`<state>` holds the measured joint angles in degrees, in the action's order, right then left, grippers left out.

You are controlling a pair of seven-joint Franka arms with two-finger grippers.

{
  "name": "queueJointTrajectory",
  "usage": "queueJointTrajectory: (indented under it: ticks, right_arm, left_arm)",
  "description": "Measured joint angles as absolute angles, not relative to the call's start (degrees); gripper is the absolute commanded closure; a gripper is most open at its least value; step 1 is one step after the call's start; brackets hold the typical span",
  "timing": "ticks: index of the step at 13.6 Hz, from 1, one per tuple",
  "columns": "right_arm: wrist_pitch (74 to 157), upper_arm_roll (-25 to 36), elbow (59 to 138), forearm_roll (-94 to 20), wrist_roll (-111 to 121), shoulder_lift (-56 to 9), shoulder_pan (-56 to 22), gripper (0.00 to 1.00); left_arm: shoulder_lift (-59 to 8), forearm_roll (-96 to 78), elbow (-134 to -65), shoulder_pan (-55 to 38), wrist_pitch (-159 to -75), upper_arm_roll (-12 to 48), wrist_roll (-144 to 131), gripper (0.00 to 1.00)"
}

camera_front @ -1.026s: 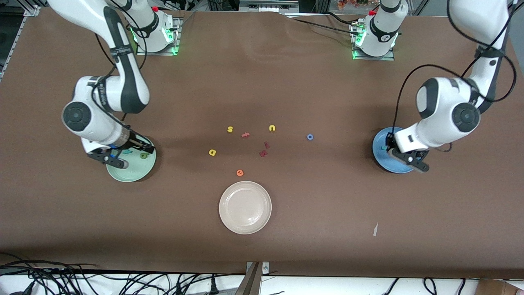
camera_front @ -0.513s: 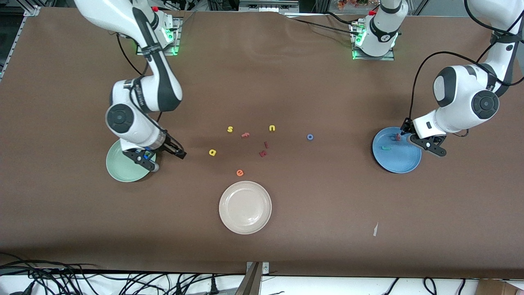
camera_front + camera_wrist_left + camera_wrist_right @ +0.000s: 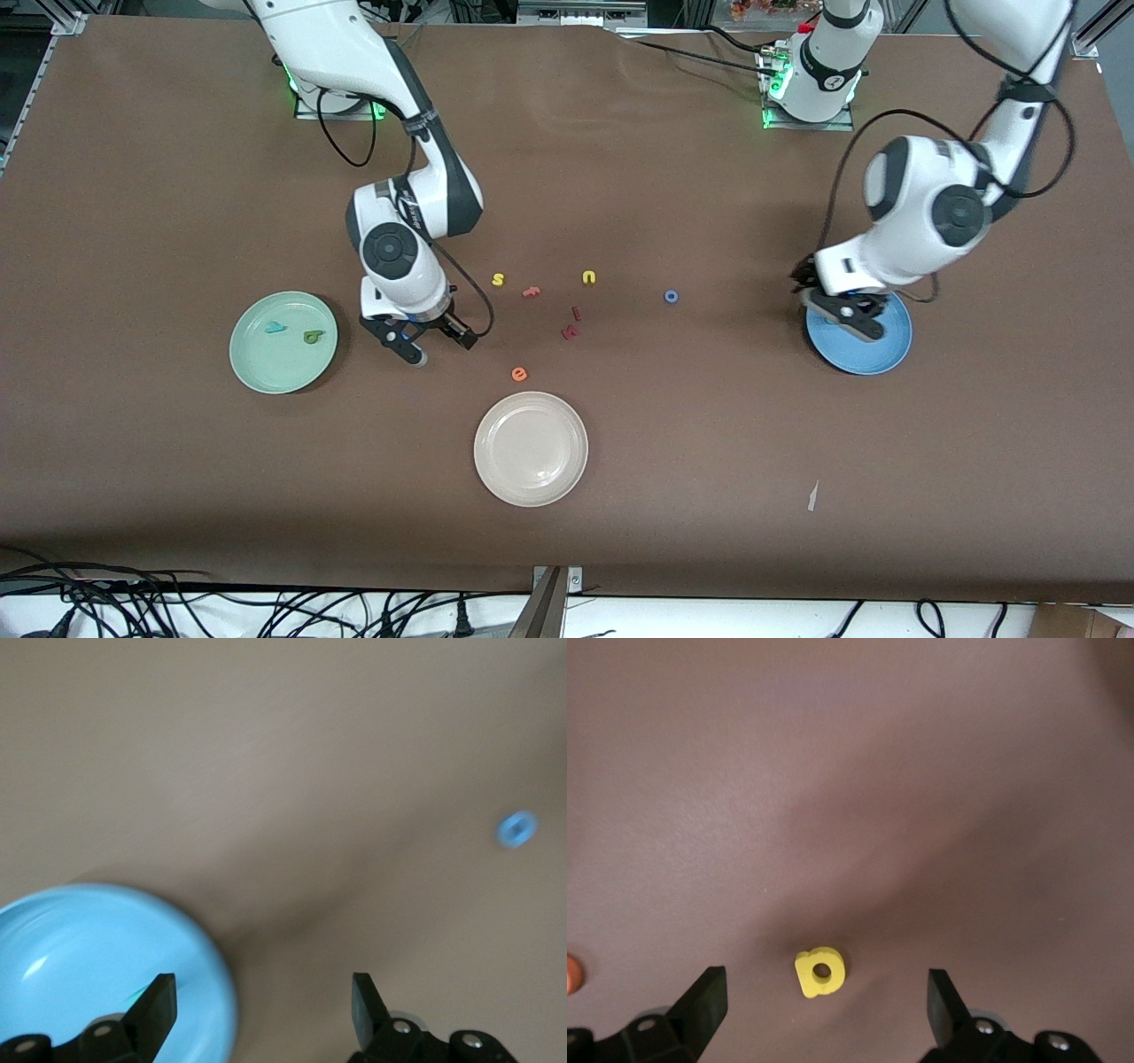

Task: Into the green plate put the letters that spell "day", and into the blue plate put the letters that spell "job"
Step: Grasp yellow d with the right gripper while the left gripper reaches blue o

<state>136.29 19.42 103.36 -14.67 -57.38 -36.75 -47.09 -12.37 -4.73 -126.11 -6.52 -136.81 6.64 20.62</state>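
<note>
Now the right tool (image 3: 431, 344) hangs over the yellow "a" (image 3: 819, 973) on the brown tabletop (image 3: 177, 461), its fingers wide apart and holding nothing. The green plate (image 3: 257, 363) holds the teal "y" (image 3: 275, 327) and the dark green "d" (image 3: 312, 336). The left tool (image 3: 837, 312) hangs over the edge of the blue plate (image 3: 886, 350), also open and empty. The blue "o" (image 3: 671, 296) lies on the tabletop between the plates, nearer the blue one. The "j" and "b" are hidden.
</note>
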Motion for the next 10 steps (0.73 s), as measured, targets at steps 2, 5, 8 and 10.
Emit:
queueJointTrajectory:
  ticks: [2, 5, 8, 10]
  right_arm:
    - [136.76, 19.49, 103.25, -14.97, -57.38, -37.91, -47.13, 0.0]
    - [138.17, 19.18, 103.23, -15.72, -57.38, -38.52, -47.08, 0.01]
    - [139.47, 18.63, 103.19, -16.52, -57.38, -39.34, -47.11, 0.11]
    - [139.66, 18.6, 103.19, -16.58, -57.37, -39.69, -47.1, 0.27]
  left_arm:
    - [-13.94, -4.8, -126.19, -10.27, -138.31, 7.96, 12.85, 0.12]
    - [-17.14, -4.82, -126.26, -13.93, -141.74, 10.46, 2.38, 0.13]
    - [-20.23, -4.82, -126.3, -16.21, -145.95, 12.37, -3.14, 0.15]
    - [-23.02, -4.82, -126.35, -18.27, -150.03, 12.4, -4.8, 0.15]
